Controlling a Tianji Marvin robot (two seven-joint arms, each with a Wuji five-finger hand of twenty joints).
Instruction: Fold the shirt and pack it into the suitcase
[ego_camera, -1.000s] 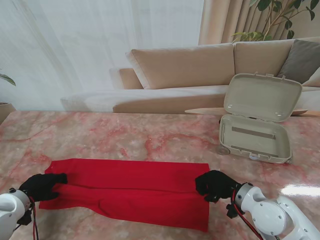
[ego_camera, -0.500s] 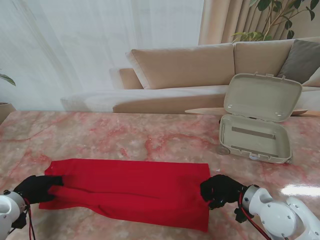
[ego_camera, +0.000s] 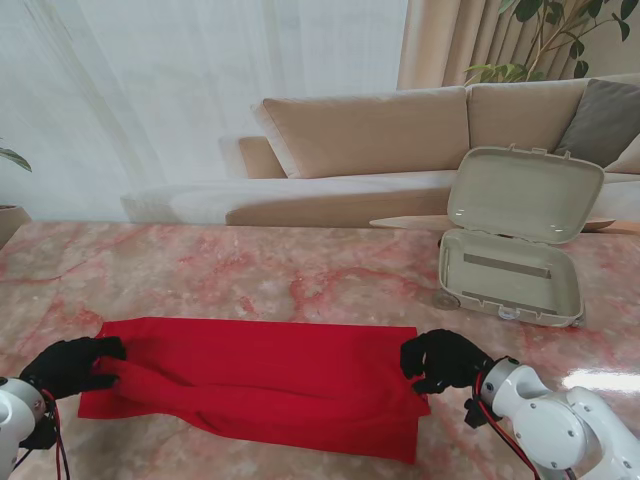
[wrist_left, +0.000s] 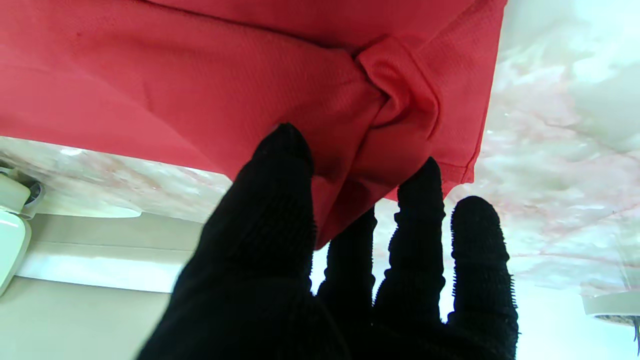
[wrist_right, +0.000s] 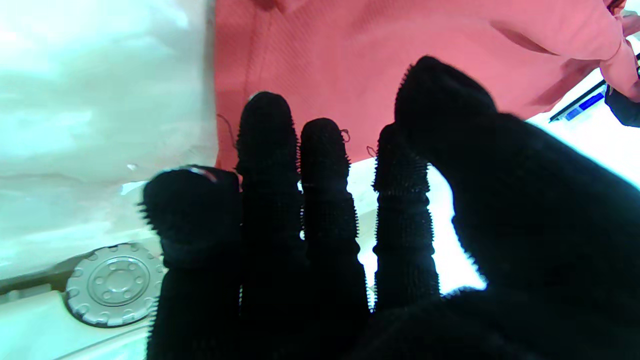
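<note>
Fingers, stand view: my left hand (ego_camera: 68, 366) is part open at the left end of the red shirt (ego_camera: 270, 375), cloth bunched under the black glove. My right hand (ego_camera: 442, 361) is curled over the shirt's right edge; a grip cannot be confirmed from this view. The shirt lies as 1 long band across the near part of the pink marble tabletop (ego_camera: 300, 275), with a raised fold running along its length. The beige suitcase (ego_camera: 512, 272) stands open at the far right of the tabletop, lid (ego_camera: 524, 193) upright, well apart from the shirt. A tan sofa (ego_camera: 400, 130) sits beyond the tabletop.

Left wrist view: the thumb (wrist_left: 272, 200) and 1 finger (wrist_left: 420, 200) of my left hand (wrist_left: 330, 270) stand apart on either side of a loose fold of the shirt (wrist_left: 225, 85) at its hemmed corner. The hand is part open, with no firm grasp on cloth.

Right wrist view: 4 fingers (wrist_right: 267, 145) of my right hand (wrist_right: 350, 240) extend close together at the shirt's (wrist_right: 380, 55) edge, thumb apart. I cannot tell whether cloth is clamped. 1 suitcase wheel (wrist_right: 116, 282) shows beside the hand.
</note>
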